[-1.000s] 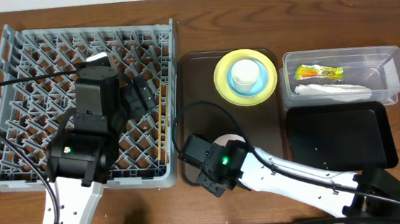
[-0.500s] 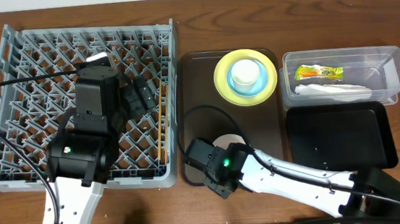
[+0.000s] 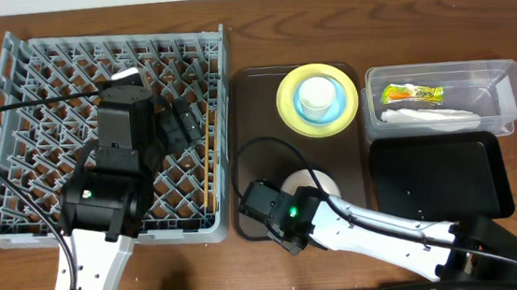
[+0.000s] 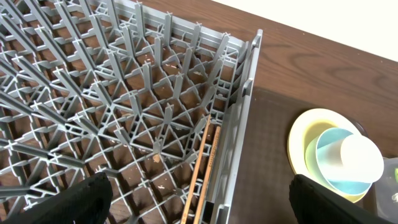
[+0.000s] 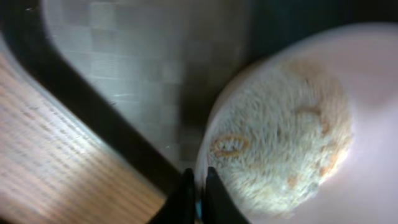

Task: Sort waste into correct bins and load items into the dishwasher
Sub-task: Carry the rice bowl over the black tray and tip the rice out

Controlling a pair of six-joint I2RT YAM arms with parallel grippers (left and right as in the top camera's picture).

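My right gripper (image 3: 291,200) is shut on the rim of the white bowl (image 3: 311,184), which sits on the brown serving tray (image 3: 249,118). In the right wrist view its fingertips (image 5: 199,186) pinch the bowl's edge (image 5: 373,93), and rice (image 5: 280,143) lies inside. My left gripper (image 3: 177,124) hangs open and empty over the grey dish rack (image 3: 39,108). Chopsticks (image 3: 208,159) lie in the rack by its right wall, and they show in the left wrist view (image 4: 202,168). The yellow plate (image 3: 289,114) holds the blue bowl (image 3: 334,112) and white cup (image 3: 317,93).
The clear tub (image 3: 506,81) at the right holds the snack wrapper (image 3: 412,94) and the napkin (image 3: 430,117). The black tray (image 3: 440,178) lies in front of it. The right arm's cable loops over the brown tray.
My right gripper has shifted slightly toward the front and right with the bowl's rim in it, and more of the white bowl shows. The left arm has not moved.
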